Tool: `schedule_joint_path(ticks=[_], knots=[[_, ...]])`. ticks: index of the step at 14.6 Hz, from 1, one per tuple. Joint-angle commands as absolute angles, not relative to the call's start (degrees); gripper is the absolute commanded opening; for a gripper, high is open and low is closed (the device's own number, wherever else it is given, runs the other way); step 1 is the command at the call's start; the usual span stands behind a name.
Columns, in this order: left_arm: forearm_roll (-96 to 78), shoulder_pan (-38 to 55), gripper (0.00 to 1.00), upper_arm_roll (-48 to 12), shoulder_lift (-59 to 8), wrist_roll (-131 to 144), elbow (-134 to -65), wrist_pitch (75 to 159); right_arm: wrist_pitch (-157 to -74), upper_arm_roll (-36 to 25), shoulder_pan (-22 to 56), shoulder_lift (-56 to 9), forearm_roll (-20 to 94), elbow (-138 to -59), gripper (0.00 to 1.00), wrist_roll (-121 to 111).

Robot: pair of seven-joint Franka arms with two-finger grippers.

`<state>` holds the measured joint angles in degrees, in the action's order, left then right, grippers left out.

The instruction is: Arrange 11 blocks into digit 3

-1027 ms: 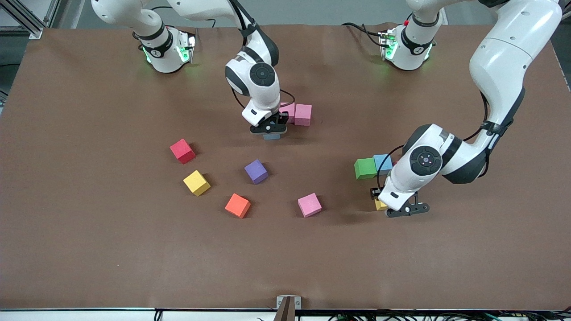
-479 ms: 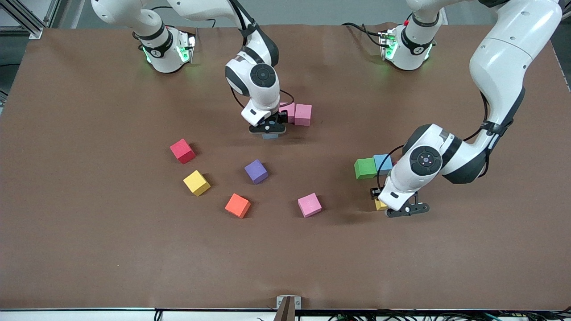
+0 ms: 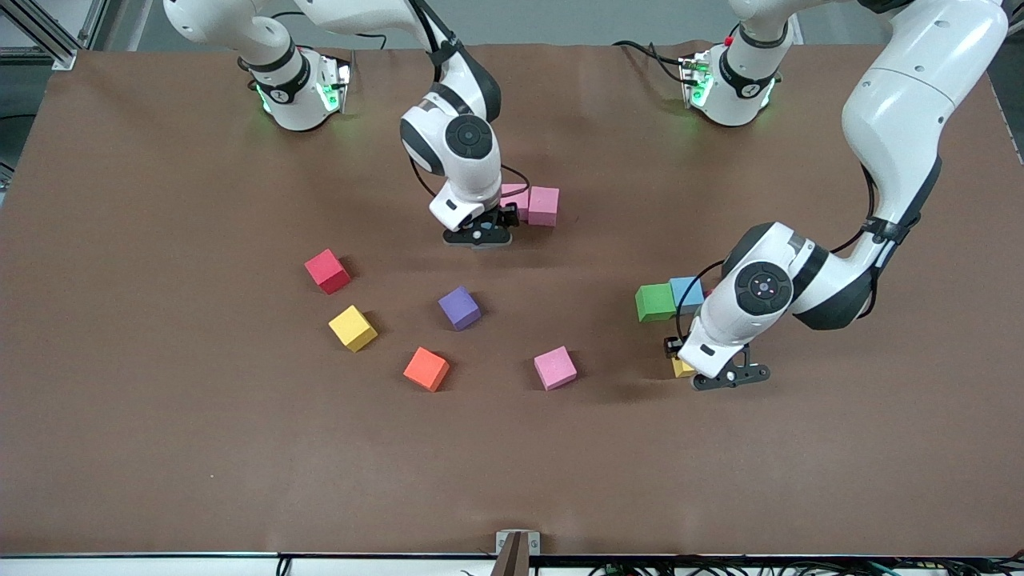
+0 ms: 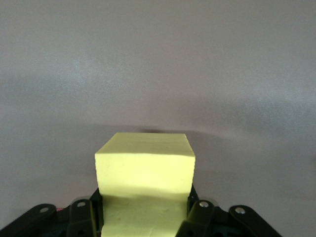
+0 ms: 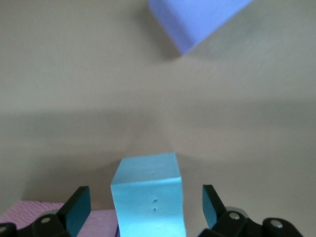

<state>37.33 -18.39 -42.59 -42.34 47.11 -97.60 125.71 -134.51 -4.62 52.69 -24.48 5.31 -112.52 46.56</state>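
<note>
On the brown table (image 3: 160,448), right pincer (image 5: 145,207) gapes; left pincer (image 4: 145,217) grips yellow block (image 4: 145,170).

I see even, bright overhead light on the matte brown table cover (image 3: 160,448), soft short shadows under my arms, and the purple foam cube (image 5: 195,19) blurred in my right wrist view.

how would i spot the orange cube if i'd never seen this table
Start at the brown table and find the loose cubes nearer the front camera. The orange cube sits between the yellow cube and the lone pink cube, the only orange one.
</note>
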Motion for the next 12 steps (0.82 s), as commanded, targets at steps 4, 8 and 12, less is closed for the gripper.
schedule_joint_path(ticks=[4, 8, 12], knots=[[37.6, -18.7, 0.44, -43.1, -41.5, 47.2, -97.7, 124.6, -129.6, -7.4, 44.3, -20.4, 5.0, -110.8, 1.0, 47.1], [37.5, -18.5, 0.44, -43.1, -41.5, 47.3, -97.5, 124.6, -128.1, -8.9, 41.8, -23.2, 6.8, -103.7, 1.0, 58.6], [37.5, -18.4, 0.44, -43.1, -41.4, 47.5, -97.5, 124.5, -127.6, -8.9, 41.8, -32.9, 6.8, -94.6, 1.0, 72.4]])
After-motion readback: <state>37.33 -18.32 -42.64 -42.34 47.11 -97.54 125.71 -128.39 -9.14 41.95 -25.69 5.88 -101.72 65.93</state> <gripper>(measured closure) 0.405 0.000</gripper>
